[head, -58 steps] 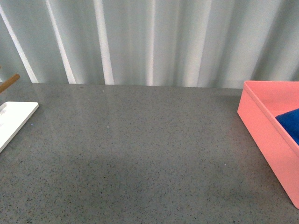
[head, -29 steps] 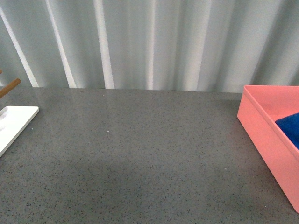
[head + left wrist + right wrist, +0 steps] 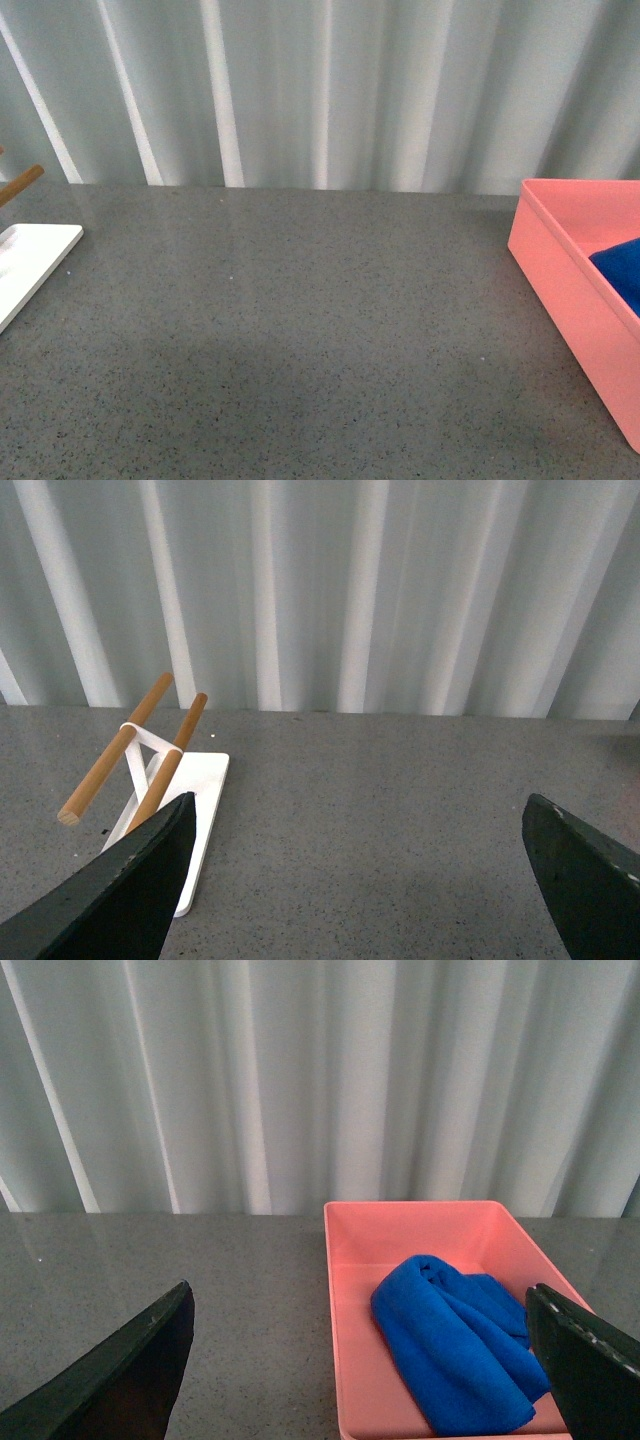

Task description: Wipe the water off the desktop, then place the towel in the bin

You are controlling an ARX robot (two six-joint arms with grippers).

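The blue towel [image 3: 455, 1345] lies crumpled inside the salmon-pink bin [image 3: 345, 1360], with nothing holding it. In the front view the bin [image 3: 560, 270] stands at the right edge of the dark speckled desktop [image 3: 300, 330], and a corner of the towel [image 3: 620, 270] shows inside. No wet patch shows on the desktop. My right gripper [image 3: 360, 1290] hangs open above and in front of the bin, fingers wide apart. My left gripper [image 3: 360, 810] is open over bare desktop [image 3: 380, 870]. Neither arm appears in the front view.
A flat white tray [image 3: 30, 260] sits at the left edge of the desktop. It carries a white rack with two wooden rods [image 3: 115, 750] slanting upward. A pale grey pleated curtain [image 3: 320, 90] closes off the back of the desktop.
The front view has shifted slightly, so the desktop's far edge sits a little lower. The towel, bin and tray have not moved.
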